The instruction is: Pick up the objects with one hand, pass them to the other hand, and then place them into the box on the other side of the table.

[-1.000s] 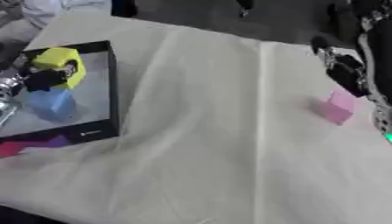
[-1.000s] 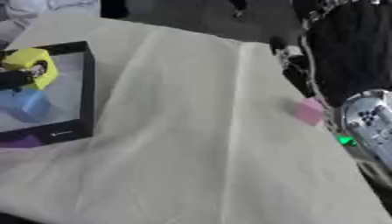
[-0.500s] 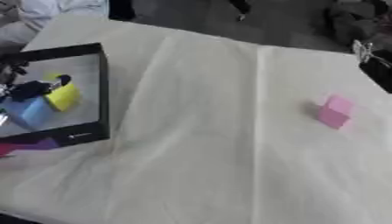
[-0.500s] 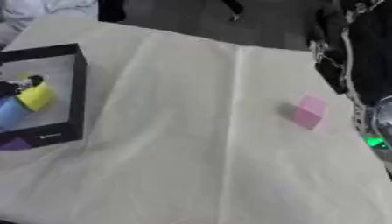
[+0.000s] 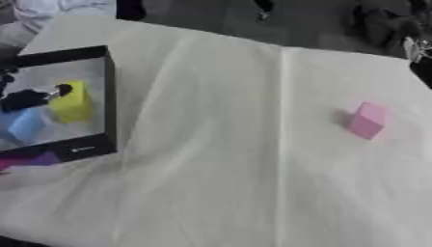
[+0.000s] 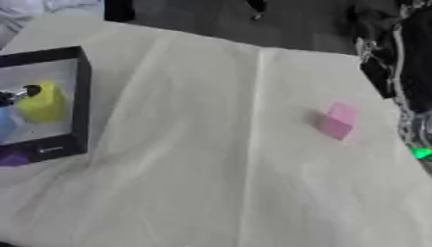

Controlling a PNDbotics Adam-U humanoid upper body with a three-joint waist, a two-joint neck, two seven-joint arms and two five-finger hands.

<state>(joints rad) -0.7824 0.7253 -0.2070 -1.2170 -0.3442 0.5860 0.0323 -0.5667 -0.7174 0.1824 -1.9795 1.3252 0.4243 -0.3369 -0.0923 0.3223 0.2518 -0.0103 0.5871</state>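
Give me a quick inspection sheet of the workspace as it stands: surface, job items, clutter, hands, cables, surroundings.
Surface: table under a creased cream cloth.
Job's things: black-framed box at the left edge, holding a yellow block and a blue block; pink block alone on the cloth at right.
Clutter: purple object beside the box's near edge.
Hands: left robot hand inside the box beside the yellow block, fingers unclear; right robot hand not made out, only the dark right arm at the right edge.
Cables: nothing seen.
Surroundings: dark floor beyond the table.

A cream cloth [image 5: 228,159] covers the table, with a lengthwise crease down its middle. A purple shape [image 6: 14,158] lies at the cloth's left edge.
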